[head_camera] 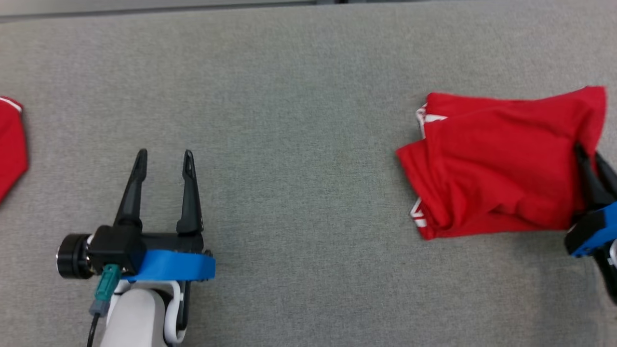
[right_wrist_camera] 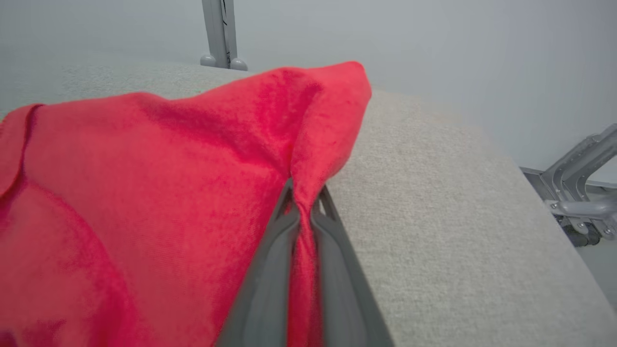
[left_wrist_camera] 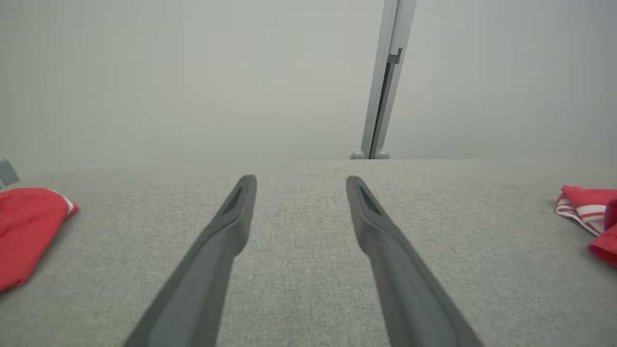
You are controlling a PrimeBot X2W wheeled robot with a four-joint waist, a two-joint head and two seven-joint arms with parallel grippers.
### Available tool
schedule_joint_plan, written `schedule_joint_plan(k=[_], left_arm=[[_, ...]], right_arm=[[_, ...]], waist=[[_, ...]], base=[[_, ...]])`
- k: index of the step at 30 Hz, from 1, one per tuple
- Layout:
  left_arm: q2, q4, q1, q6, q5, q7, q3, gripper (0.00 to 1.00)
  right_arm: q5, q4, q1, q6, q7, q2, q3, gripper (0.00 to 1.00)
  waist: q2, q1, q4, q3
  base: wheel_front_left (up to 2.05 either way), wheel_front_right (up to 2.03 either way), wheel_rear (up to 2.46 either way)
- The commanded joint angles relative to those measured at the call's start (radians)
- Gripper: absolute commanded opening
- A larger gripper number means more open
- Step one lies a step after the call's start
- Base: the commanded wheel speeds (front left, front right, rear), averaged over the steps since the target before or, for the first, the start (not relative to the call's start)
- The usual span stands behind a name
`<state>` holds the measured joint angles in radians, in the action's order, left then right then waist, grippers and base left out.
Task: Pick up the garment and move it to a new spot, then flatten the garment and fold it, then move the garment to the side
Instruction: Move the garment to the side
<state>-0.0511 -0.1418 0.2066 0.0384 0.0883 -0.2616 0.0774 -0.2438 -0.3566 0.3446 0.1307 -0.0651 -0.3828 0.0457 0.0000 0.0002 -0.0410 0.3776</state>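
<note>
Lying garment: you have the red garment [head_camera: 501,164] on the grey bench [head_camera: 299,96], far over on the robot's right side; it sits bunched in loose layers, not flat; white-striped trim shows along its left edge, at the upper and lower corners
Garment's right edge: a pinch of red cloth runs up between the two dark fingers [right_wrist_camera: 270,270]; in the right wrist view the fabric rises from there to a peaked corner
Right gripper: your right gripper [head_camera: 589,155] is clenched on that right edge of the garment; the cloth is caught between fingers that lie nearly together; its blue body sits at the head view's right border
Left gripper: your left gripper [head_camera: 164,156] is released, fingers spread with nothing between them; it is over bare bench at the lower left, well apart from the garment
Second red cloth [head_camera: 10,144]: it lies at the bench's far left with a white edge, cut by the head view's border; well apart from both grippers
Beyond the bench: a pale wall [left_wrist_camera: 193,72]; a grey upright post [left_wrist_camera: 385,82] at the far edge; a grey metal frame [right_wrist_camera: 578,197] with a caster past the bench's right end
</note>
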Motion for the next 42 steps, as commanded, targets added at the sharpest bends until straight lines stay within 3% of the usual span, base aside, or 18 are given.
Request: schedule_joint_plan(k=[1, 8, 16, 30, 41, 42], left_arm=[[-0.002, 0.009, 0.023, 0.005, -0.008, -0.005, -0.003, 1.0], [-0.016, 0.029, 0.07, 0.01, -0.027, -0.005, -0.018, 1.0], [-0.022, 0.066, 0.095, 0.014, -0.036, -0.005, -0.023, 1.0], [-0.028, 0.081, 0.151, 0.021, -0.045, -0.005, -0.022, 1.0], [-0.034, 0.088, 0.165, 0.02, -0.048, -0.005, -0.027, 1.0], [-0.034, 0.087, 0.166, 0.02, -0.048, -0.005, -0.027, 1.0]], right_arm=[[-0.008, 0.018, -0.009, 0.0, -0.001, -0.007, 0.016, 0.0], [0.024, 0.116, 0.025, 0.0, 0.024, 0.004, 0.031, 0.0], [0.027, 0.114, 0.193, 0.0, 0.079, -0.072, -0.002, 0.0], [0.074, -0.185, 0.46, 0.0, 0.129, -0.28, 0.052, 0.0], [0.154, -0.384, 0.618, 0.0, 0.153, -0.339, 0.039, 0.0], [0.16, -0.399, 0.629, 0.0, 0.147, -0.338, 0.044, 0.38]], waist=[[0.0, -0.0002, -0.004, 0.01], [0.0, -0.0002, -0.03, 0.036], [0.0, -0.0002, -0.02, 0.104], [0.0, -0.0002, 0.031, 0.204], [0.0, -0.0002, 0.039, 0.228], [0.0, -0.0002, 0.04, 0.228]], base=[[0.0, 0.0, 0.0], [0.0, 0.0, 0.0], [0.0, 0.0, 0.0], [0.0, 0.0, 0.0], [0.0, 0.0, 0.0], [0.0, 0.0, 0.0]])
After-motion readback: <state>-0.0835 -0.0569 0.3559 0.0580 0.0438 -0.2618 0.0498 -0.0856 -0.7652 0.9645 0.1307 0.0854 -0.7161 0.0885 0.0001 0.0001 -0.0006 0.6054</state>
